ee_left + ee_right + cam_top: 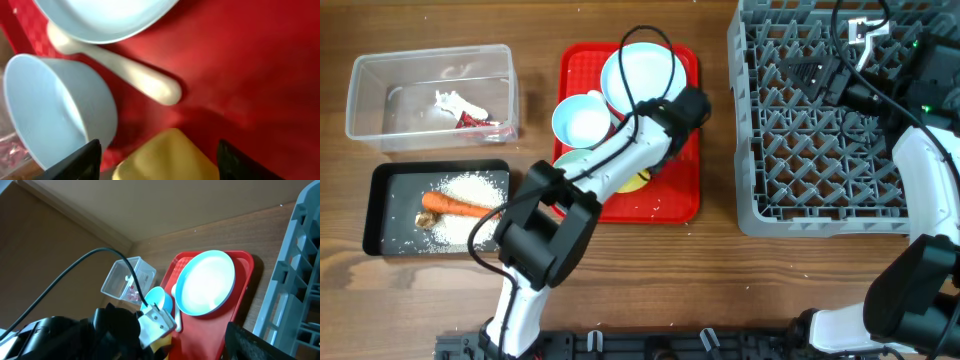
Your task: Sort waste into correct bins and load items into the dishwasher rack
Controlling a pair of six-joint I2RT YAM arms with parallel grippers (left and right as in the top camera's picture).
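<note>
My left gripper (648, 172) is low over the red tray, open, with the small yellow cup (167, 157) between its fingers (157, 160); no finger touches it. A pale-blue bowl (582, 118) stands left of the cup and shows in the left wrist view (55, 110). A second bowl (574, 158) peeks out under the arm. The pale-blue plate (642, 72) lies at the tray's back (205, 282). The carrot (455, 204) and rice (472, 186) lie in the black tray (380, 215). The wrapper (472, 119) lies in the clear tub (370, 75). My right gripper (817, 72) is open over the dishwasher rack (820, 150).
The flat red tray (670, 205) holds the dishes. A white spoon-like piece (125, 70) lies on it between plate and bowl. The left arm's cable loops over the plate. The rack's wall (300, 255) fills the right of the right wrist view.
</note>
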